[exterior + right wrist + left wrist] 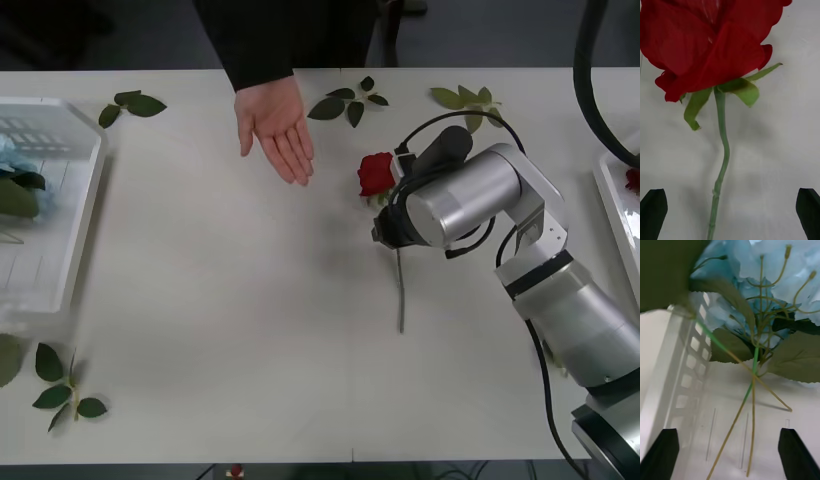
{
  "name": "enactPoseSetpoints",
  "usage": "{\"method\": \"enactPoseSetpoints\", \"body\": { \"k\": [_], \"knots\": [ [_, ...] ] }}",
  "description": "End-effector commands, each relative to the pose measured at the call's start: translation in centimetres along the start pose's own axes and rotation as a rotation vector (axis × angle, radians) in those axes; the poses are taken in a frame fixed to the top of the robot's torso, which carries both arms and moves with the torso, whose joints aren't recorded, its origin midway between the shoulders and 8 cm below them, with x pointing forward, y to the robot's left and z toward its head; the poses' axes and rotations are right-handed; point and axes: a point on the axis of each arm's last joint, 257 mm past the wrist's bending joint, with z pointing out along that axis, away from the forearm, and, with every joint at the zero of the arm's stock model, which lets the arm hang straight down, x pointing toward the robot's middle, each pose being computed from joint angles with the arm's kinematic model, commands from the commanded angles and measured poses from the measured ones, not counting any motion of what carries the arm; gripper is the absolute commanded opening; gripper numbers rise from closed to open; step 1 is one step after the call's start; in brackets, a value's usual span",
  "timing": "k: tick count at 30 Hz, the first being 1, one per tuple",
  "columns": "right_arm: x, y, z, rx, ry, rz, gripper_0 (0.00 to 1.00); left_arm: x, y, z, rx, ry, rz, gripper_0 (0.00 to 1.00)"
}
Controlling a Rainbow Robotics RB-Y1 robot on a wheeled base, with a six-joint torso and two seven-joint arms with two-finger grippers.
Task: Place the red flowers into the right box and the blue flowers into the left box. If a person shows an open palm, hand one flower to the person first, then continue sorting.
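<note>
A long white table (250,330) carries it all. The translucent left box (60,250) sits at its left edge, the white right box (612,205) at its right. One red rose (377,173) lies near the middle, stem toward the robot. Loose green leaf sprigs (348,103) are scattered along the far edge and the near left corner.

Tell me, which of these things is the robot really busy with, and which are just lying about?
Part of the job:
red rose
right gripper, open over its stem
open palm
blue flowers
left box
right box
left gripper, open

Lying about:
loose leaf sprigs
</note>
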Motion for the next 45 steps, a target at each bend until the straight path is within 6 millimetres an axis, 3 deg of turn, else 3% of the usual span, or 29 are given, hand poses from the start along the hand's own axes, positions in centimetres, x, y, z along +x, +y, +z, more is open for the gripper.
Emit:
{"method": "enactPoseSetpoints", "body": {
  "k": [1, 12, 13, 14, 15, 16, 19, 21, 29, 34, 41, 45],
  "knots": [
    [-2.1, 0.7, -0.1, -0.009, -0.045, 0.032, 1.0, -2.1, 0.7, -0.9, -0.006, -0.028, 0.046, 1.0],
    [-1.3, 0.8, 1.1, 0.01, -0.037, 0.026, 1.0, -1.9, 0.8, -0.9, -0.009, -0.025, 0.058, 1.0],
    [-1.3, 0.8, 1.1, 0.01, -0.036, 0.028, 0.77, -1.9, 0.8, -0.9, -0.009, -0.025, 0.058, 1.0],
    [-1.2, 1.0, 1.1, 0.008, -0.035, 0.028, 0.62, -1.9, 0.8, -0.9, -0.008, -0.026, 0.058, 1.0],
    [-1.1, 1.1, 1.2, 0.007, -0.032, 0.029, 0.34, -1.9, 0.8, -0.9, -0.008, -0.026, 0.058, 1.0],
    [-1.1, 1.2, 1.3, 0.005, -0.034, 0.031, 0.19, -1.9, 0.8, -0.9, -0.008, -0.026, 0.058, 1.0],
    [-1.2, 1.3, 1.7, -0.003, -0.042, 0.037, 0.04, -2.0, 0.8, -0.9, -0.009, -0.027, 0.061, 1.0],
    [-1.3, 1.3, 1.9, -0.004, -0.049, 0.038, 0.0, -2.0, 0.8, -0.9, -0.009, -0.027, 0.063, 1.0],
    [-1.7, 0.6, 1.8, 0.007, -0.057, 0.036, 0.0, -2.0, 0.8, -0.9, -0.009, -0.027, 0.067, 1.0],
    [-3.3, -1.3, 0.2, 0.03, -0.092, 0.016, 0.0, -2.0, 0.8, -0.9, -0.009, -0.027, 0.069, 1.0],
    [-6.2, -4.2, -6.7, -0.015, -0.177, 0.023, 0.0, -2.0, 0.8, -0.9, -0.009, -0.027, 0.069, 1.0],
    [-8.9, -5.3, -12.5, -0.083, -0.328, -0.009, 0.0, -2.0, 0.9, -1.0, -0.012, -0.028, 0.069, 1.0]
  ]
}}
